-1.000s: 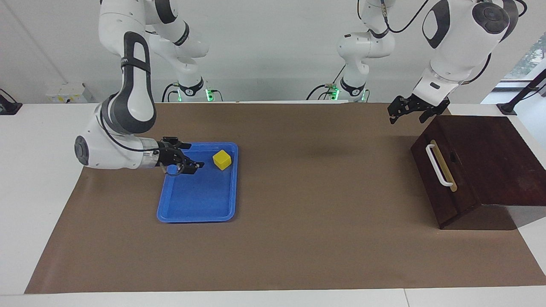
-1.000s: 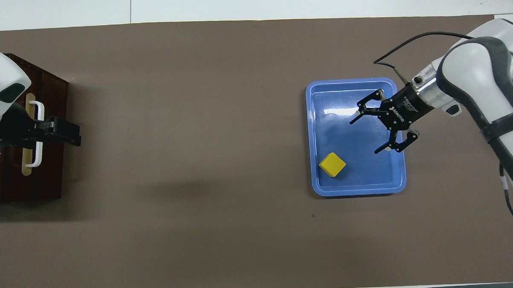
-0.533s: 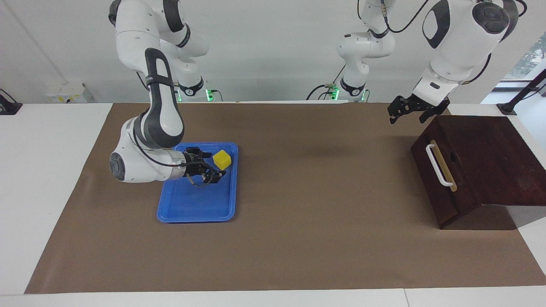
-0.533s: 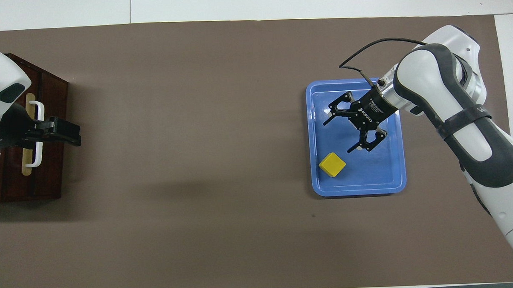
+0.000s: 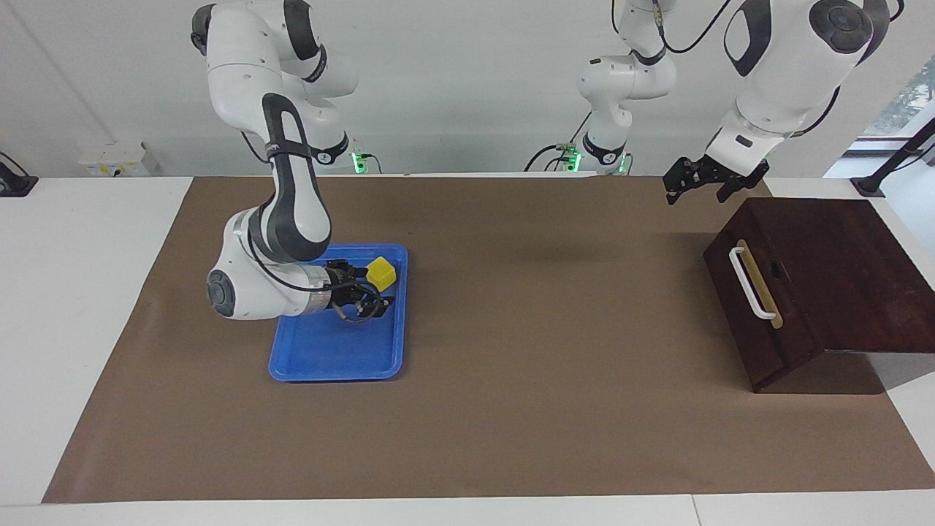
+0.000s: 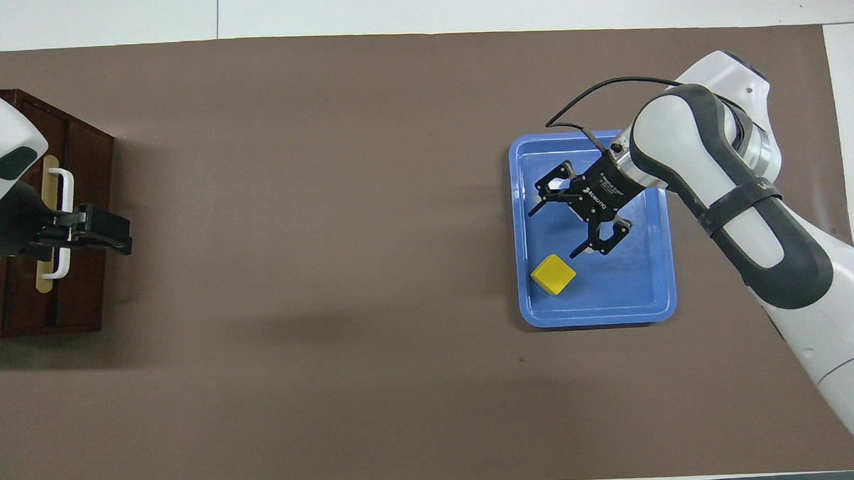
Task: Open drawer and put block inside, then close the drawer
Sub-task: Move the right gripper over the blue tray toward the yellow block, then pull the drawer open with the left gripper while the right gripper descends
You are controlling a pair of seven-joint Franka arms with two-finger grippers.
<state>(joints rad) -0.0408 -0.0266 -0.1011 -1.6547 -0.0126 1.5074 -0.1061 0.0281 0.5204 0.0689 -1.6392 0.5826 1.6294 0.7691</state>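
A plain white wall (image 5: 467, 88) stands at the robots' end of a white table (image 5: 80, 292) covered by a brown mat (image 5: 548, 409). A window (image 5: 909, 98) shows at the left arm's end.

Both arms are glossy white with dark grey bands and round grey joint caps. Each ends in a black skeletal linkage gripper: the right gripper (image 6: 556, 230) bears small white lettering. Black cables loop along them; green lights glow at both bases.
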